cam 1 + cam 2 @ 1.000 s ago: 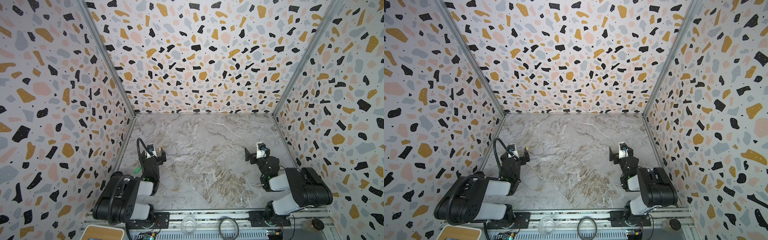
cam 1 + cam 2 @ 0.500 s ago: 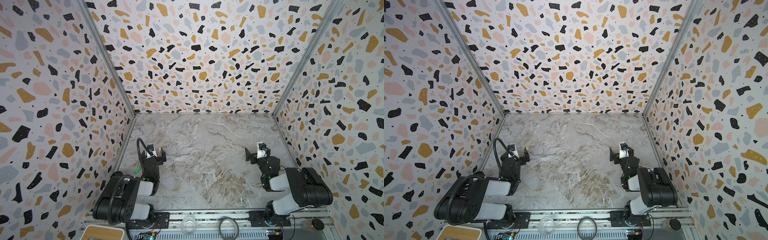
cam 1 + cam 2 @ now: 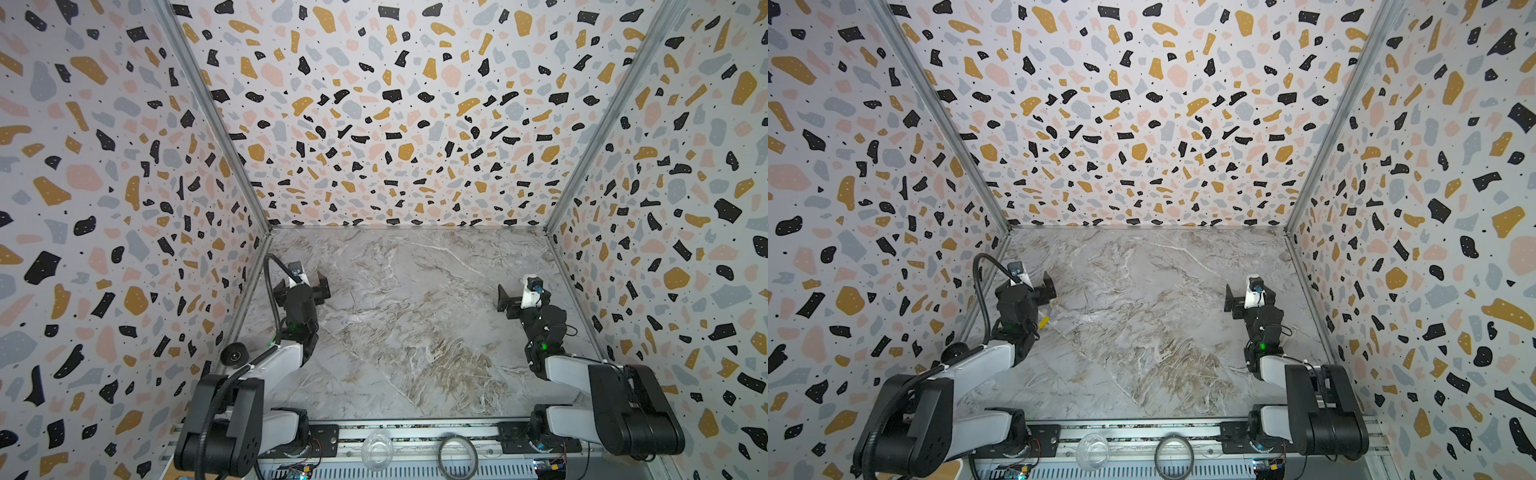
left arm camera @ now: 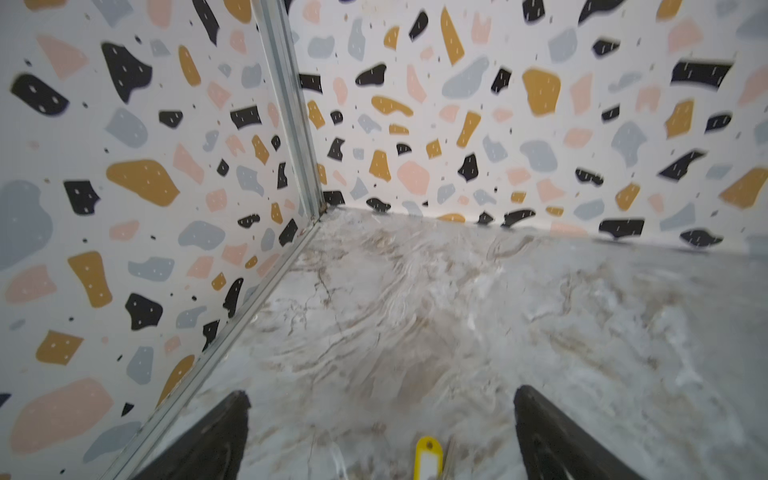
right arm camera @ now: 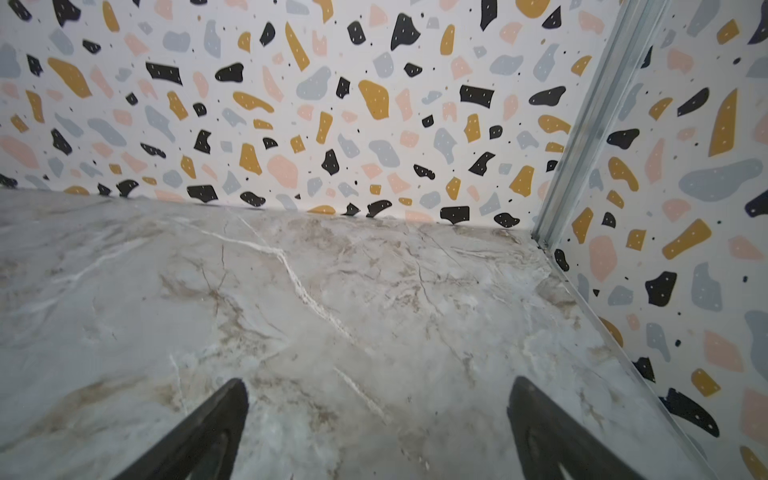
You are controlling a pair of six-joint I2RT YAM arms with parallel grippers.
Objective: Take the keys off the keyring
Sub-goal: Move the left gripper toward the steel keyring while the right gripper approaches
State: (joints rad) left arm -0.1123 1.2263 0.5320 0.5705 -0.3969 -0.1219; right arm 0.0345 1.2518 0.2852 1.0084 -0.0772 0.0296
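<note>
Marble table bears yellow tag by left gripper

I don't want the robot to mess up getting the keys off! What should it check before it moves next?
1. Left gripper open: ok.
2. Right gripper open, nothing in it: ok.
3. Yellow tag found: ok, on the table just by the left gripper.
4. Green tag found: ok, a bit of it shows by the left arm.
5. Keyring found: cannot tell, too little shows.
6. Keys off the keyring: cannot tell.
</note>
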